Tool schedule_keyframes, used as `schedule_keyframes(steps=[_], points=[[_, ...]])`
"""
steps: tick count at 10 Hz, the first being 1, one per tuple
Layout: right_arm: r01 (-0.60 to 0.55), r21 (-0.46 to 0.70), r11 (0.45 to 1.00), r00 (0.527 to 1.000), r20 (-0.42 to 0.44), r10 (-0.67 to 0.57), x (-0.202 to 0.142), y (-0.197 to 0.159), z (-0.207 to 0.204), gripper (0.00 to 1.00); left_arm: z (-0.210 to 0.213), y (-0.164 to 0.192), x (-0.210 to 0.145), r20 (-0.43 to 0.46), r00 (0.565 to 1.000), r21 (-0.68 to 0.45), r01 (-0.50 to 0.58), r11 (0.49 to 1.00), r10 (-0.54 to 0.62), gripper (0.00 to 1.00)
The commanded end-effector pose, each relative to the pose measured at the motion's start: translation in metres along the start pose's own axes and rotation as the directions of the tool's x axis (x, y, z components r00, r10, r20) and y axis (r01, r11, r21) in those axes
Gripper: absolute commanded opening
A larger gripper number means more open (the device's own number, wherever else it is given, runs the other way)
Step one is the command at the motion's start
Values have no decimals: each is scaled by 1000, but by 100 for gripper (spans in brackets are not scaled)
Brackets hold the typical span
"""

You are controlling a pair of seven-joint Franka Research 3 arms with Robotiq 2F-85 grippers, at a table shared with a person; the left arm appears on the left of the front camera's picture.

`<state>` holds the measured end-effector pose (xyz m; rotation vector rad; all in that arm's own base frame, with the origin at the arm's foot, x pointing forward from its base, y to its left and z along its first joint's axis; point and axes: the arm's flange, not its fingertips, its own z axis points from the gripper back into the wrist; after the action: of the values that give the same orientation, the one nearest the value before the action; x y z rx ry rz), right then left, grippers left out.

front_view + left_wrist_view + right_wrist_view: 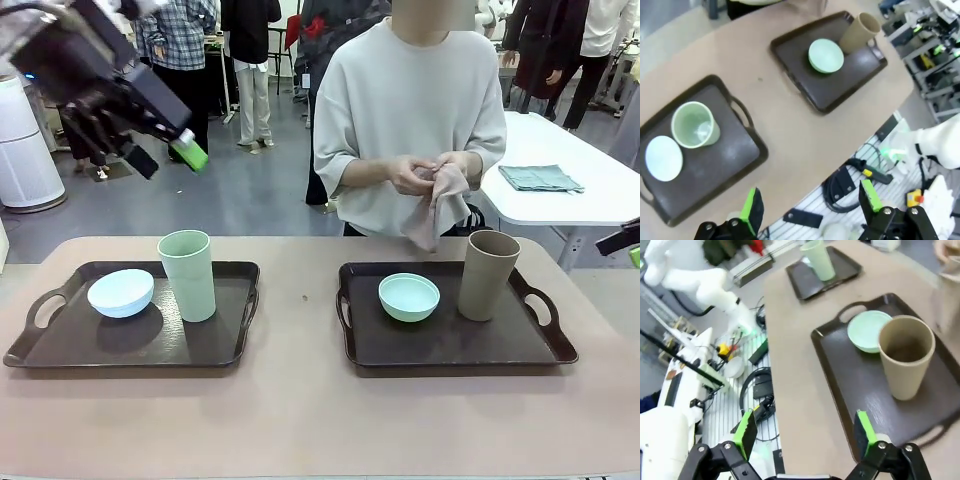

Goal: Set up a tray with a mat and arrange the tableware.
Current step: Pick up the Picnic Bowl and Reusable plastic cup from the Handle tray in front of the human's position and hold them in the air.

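Two dark brown trays lie side by side on the tan table. The left tray (70, 345) carries a pale blue bowl (120, 292) and a pale green cup (188, 275). On the right tray (450, 345) stand a mint green bowl (408, 296) and a brown-tan cup (488, 275). The person's hands hold a crumpled grey-mauve cloth (440, 205), perhaps the mat, behind the right tray. My left gripper (165, 155) (810, 195) hangs open, high above the table's left end. My right gripper (628, 245) (805, 425) is open at the table's right end, near the tan cup (906, 355).
A folded teal cloth (540, 178) lies on a white table behind, to the right. Bare tabletop runs between the trays and along the near edge. Cables and gear (850, 180) lie on a ribbed metal surface on my side. Other people stand farther back.
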<state>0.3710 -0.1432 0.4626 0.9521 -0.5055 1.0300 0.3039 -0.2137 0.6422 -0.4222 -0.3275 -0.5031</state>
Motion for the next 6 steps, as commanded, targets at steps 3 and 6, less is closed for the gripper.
schedule_keyframes(steps=[3,6], points=[[-75,40,996,997,-14,76,12,-7,-17,100,-59,-60,39,112,993,202,-53,978,30,100],[-63,46,997,998,-29,64,18,-4,-17,100,-47,-59,24,57,998,143,-6,990,-2,100]])
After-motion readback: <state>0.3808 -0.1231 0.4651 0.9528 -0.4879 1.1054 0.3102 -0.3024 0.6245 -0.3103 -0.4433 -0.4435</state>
